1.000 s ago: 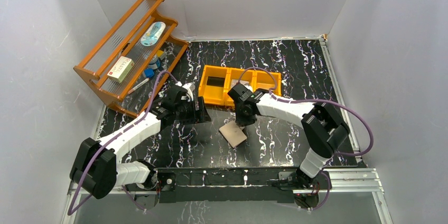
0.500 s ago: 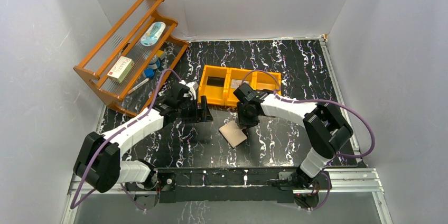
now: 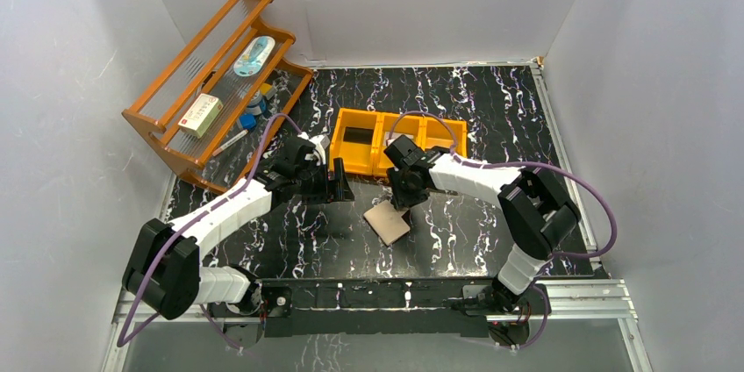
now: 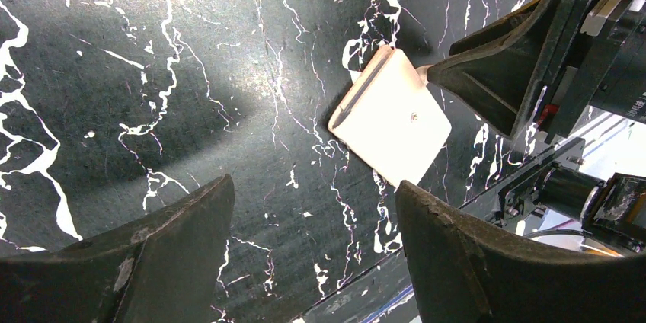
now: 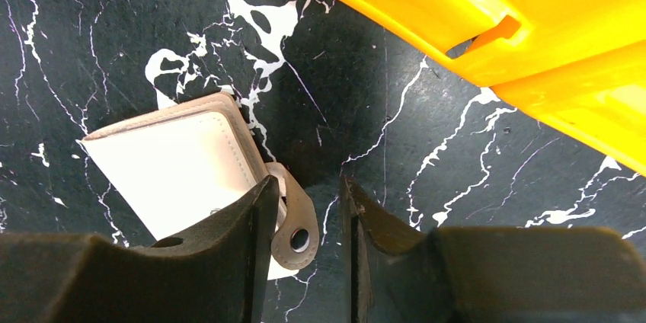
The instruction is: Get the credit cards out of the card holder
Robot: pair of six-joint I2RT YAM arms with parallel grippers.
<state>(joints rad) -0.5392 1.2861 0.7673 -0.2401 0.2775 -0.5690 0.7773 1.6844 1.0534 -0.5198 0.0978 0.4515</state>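
Black marbled desk: the left tool hangs wide open just left of the closed beige card holder, which lies flat mid-desk before an orange three-bin tray. The right tool, narrowly parted, straddles the holder's closing tab.

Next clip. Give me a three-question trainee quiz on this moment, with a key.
1. True or false: the flat beige folding card holder lies folded shut on the black marbled table.
2. Which gripper has its fingers at the holder's closing tab?
3. The left gripper holds: A the card holder, B a card, C nothing.
Key: 1 true; 2 the right gripper; 3 C.
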